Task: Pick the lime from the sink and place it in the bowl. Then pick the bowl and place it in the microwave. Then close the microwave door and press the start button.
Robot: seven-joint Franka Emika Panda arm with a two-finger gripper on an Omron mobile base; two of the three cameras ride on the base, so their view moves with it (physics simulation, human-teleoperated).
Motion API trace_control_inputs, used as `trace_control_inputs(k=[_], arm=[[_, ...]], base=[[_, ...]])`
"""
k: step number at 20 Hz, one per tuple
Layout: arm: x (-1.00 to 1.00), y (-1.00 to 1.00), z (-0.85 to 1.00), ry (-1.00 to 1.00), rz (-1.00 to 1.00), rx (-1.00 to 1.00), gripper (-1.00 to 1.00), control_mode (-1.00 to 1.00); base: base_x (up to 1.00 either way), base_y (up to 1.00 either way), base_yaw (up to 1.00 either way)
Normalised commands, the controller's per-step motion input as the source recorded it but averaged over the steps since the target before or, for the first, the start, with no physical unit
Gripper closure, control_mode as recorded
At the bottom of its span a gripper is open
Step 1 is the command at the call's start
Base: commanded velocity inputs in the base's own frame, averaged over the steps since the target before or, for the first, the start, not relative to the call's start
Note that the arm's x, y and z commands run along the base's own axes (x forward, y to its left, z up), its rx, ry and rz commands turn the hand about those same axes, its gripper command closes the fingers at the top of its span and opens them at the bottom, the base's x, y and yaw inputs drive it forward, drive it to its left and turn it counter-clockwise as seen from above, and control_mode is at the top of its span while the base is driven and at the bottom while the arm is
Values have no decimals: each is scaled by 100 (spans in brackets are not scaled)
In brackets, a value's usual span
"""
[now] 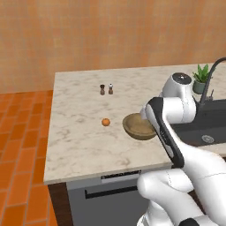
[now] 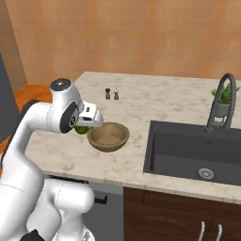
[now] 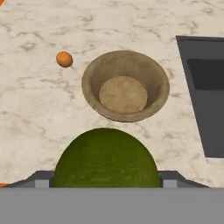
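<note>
The green lime (image 3: 107,157) sits between my gripper's (image 3: 107,183) fingers, which are shut on it, and it fills the bottom of the hand view. In the right base view the lime (image 2: 82,130) hangs under the gripper (image 2: 84,127), just left of the bowl's rim and a little above the counter. The empty light-brown wooden bowl (image 3: 125,85) (image 2: 108,137) (image 1: 139,127) stands on the marble counter left of the dark sink (image 2: 193,150) (image 1: 204,128) (image 3: 205,87). The microwave and its door are out of view.
A small orange ball (image 1: 106,122) (image 3: 64,59) lies left of the bowl. Two shakers (image 1: 106,89) (image 2: 111,94) stand farther back. An arched faucet (image 2: 220,101) and a potted plant (image 2: 226,100) are behind the sink. The counter's left edge drops to a tiled floor (image 1: 22,145).
</note>
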Motion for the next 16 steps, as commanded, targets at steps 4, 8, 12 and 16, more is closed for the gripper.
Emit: trace_control_inputs(k=[4,8,12,16], arm=[[83,-2,-56,13,0,1,100,-100],[68,0,-51,8,-2,0,100,-100],[49,-7,-49,8,-4,0,100,-100],[53,-19,-53,4,0,0,100,-100]], base=[[0,0,0],[0,0,0],[0,0,0],[0,0,0]])
